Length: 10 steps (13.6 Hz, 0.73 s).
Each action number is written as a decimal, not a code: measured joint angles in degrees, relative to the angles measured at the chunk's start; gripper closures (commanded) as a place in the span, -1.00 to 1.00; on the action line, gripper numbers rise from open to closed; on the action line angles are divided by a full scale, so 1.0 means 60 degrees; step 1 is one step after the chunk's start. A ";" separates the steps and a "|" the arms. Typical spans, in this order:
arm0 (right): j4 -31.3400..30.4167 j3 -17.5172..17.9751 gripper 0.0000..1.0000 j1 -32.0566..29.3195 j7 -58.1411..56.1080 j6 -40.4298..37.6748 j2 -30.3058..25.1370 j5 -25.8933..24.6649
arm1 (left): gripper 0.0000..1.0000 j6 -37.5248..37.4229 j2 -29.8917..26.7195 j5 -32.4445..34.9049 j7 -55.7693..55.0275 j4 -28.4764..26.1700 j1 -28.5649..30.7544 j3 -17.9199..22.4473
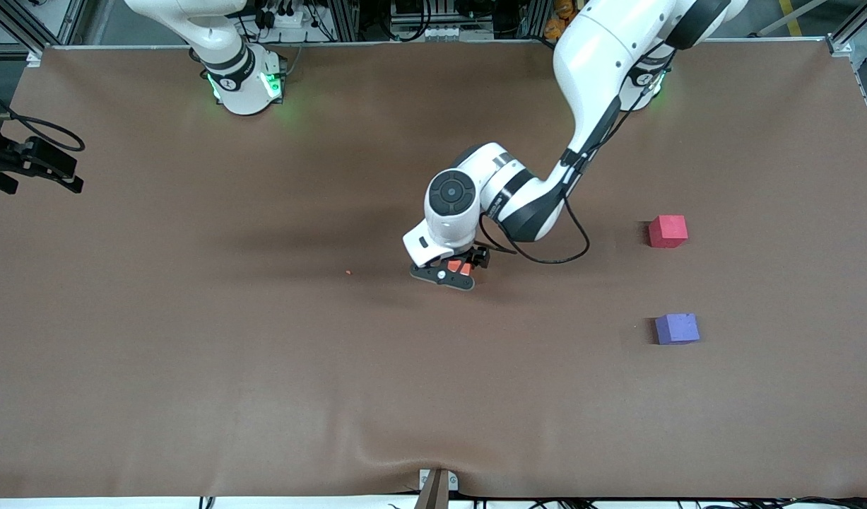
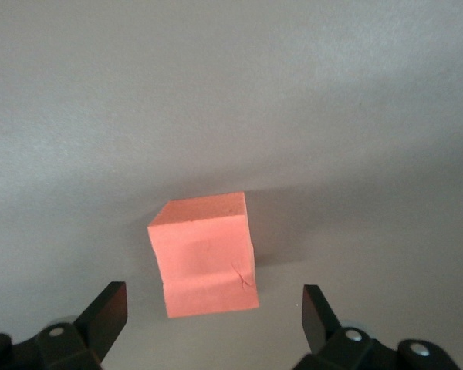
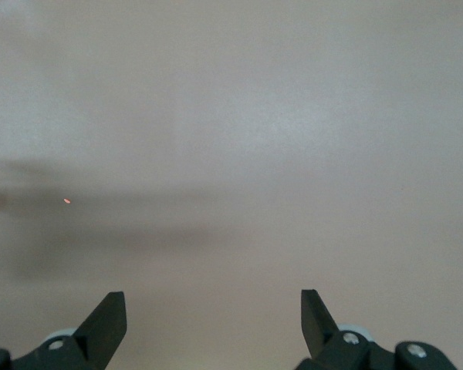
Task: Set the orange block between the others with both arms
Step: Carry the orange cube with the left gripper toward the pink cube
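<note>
Small matte orange foam cube (image 2: pixel 204 256) rests mid-tabletop (image 1: pixel 193 353), beneath the left claw (image 1: pixel 453 271), fingers spread wide, not touching. Right claw (image 3: pixel 214 324), also released, hangs above bare tabletop, waiting.

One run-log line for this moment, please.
left gripper: open over orange block | right gripper: open, waiting | red cube, purple cube: untouched

Left tool (image 1: pixel 453 271) low mid-table, spread wide (nothing gripped); right tool (image 3: pixel 214 327) waits, spread.
</note>
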 measured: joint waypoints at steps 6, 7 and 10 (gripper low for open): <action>0.0022 -0.0032 -1.00 -0.0047 0.0001 -0.0105 0.0023 0.0040 | -1.00 0.0002 0.0194 0.0193 -0.0016 0.0004 -0.0053 0.0017; 0.0019 -0.0032 -1.00 -0.0054 0.0001 -0.0121 0.0055 0.0119 | -1.00 0.0003 0.0231 0.0225 -0.0016 0.0005 -0.0053 0.0027; 0.0018 -0.0035 -1.00 -0.0060 0.0001 -0.0473 0.0102 0.0293 | -1.00 0.0363 0.0403 0.0226 -0.0054 0.0004 -0.0052 0.0055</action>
